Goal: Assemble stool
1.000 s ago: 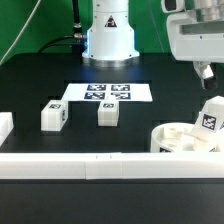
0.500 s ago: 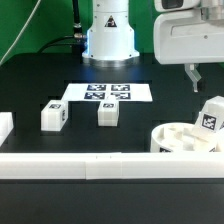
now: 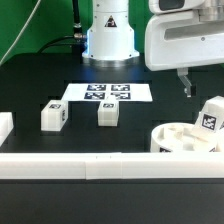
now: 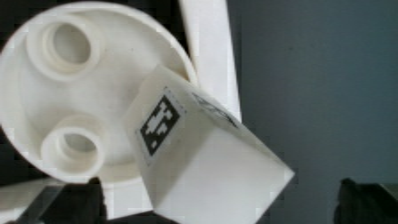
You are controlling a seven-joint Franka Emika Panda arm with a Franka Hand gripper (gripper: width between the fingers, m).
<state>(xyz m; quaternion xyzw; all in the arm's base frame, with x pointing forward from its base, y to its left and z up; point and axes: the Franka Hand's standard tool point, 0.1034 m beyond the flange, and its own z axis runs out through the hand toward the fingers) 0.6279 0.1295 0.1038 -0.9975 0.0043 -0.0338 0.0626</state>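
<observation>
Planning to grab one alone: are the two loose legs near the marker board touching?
Apart. The exterior view shows bare black table between the leg on its left and the other leg.

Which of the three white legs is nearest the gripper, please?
The leg at the exterior view's right, leaning on the round seat; the other two legs stand far off near the marker board.

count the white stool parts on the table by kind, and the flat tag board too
legs: 3
seat: 1
marker board: 1
total: 5
</observation>
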